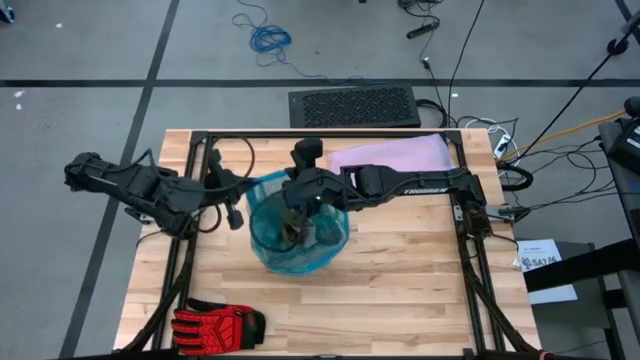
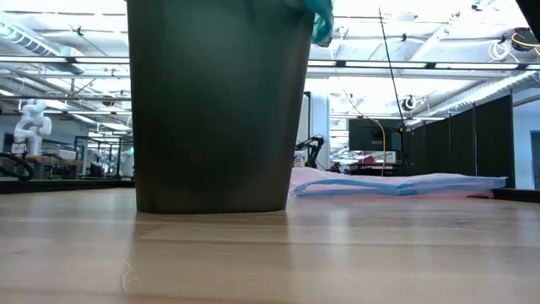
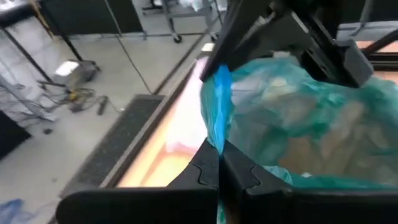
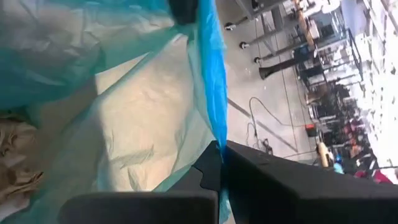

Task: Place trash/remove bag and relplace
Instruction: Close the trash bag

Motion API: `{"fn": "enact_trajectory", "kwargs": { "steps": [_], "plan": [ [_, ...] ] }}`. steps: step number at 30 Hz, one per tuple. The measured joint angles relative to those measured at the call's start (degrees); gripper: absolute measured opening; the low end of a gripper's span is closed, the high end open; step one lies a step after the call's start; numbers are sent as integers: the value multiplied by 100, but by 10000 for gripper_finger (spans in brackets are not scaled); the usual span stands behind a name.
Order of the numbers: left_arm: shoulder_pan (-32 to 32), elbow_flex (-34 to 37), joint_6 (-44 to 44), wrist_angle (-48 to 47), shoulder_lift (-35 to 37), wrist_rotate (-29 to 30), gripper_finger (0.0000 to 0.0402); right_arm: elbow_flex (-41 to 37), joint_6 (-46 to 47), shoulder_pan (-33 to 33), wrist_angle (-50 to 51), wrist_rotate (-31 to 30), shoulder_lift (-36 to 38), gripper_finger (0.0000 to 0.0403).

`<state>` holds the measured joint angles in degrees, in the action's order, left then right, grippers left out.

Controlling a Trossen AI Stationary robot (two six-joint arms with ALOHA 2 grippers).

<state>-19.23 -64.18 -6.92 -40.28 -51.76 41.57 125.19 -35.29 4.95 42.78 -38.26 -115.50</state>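
The dark bin (image 2: pixel 215 105) stands in the middle of the table, lined with the teal-green bag (image 1: pixel 298 240). The bag's rim shows at the bin's top (image 2: pixel 321 21). Trash lies inside the bag: pale paper wads (image 4: pixel 15 158) and brown bits (image 1: pixel 300 235). My left gripper (image 3: pixel 219 169) is at the bag's left rim (image 1: pixel 240 212), shut on its blue drawstring band. My right gripper (image 4: pixel 221 169) reaches in from the table's right, over the bag's mouth (image 1: pixel 297 215), and is shut on another stretch of the blue band. My left gripper pinches the bag's blue drawstring band (image 3: pixel 217 134) between its two fingers, at the rim on the bin's left side. The band runs up and away from the fingertips as a narrow gathered strip, with the teal plastic spreading beside it. My right gripper pinches the blue drawstring band (image 4: pixel 216 134) at the bag's rim between its two fingers. The band runs straight away from the fingertips, drawn into a tight strip, and the teal plastic hangs from it toward the trash below.
A pale lilac bag (image 1: pixel 390 155) lies flat at the table's far right (image 2: pixel 396 184). A red-and-black glove (image 1: pixel 215 325) lies at the near left edge. A black mat (image 1: pixel 355 105) and cables lie on the floor beyond the table.
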Motion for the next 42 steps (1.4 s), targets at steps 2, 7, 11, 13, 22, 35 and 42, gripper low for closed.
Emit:
{"fn": "enact_trajectory", "kwargs": {
  "steps": [2,7,11,13,22,35,42],
  "plan": [
    [-1,-9,37,-16,-49,115,1,0,218,-32,5,-6,0,0],
    [-1,-9,-137,-392,-250,434,1,-2,283,-3,-17,-399,0,16],
    [-1,-9,-167,-489,-417,528,1,-2,-255,158,-241,-1197,0,56],
    [-1,-9,-148,-489,-465,528,1,-2,-291,216,-269,-1272,0,80],
    [1,-9,-128,-484,-473,589,0,-2,-391,537,-423,-899,0,182],
    [1,-9,-135,-402,-469,538,0,-2,-445,145,-679,-49,-16,106],
    [1,-9,-133,-402,-469,384,0,-2,-446,-31,-755,146,-46,7]
  ]
}}
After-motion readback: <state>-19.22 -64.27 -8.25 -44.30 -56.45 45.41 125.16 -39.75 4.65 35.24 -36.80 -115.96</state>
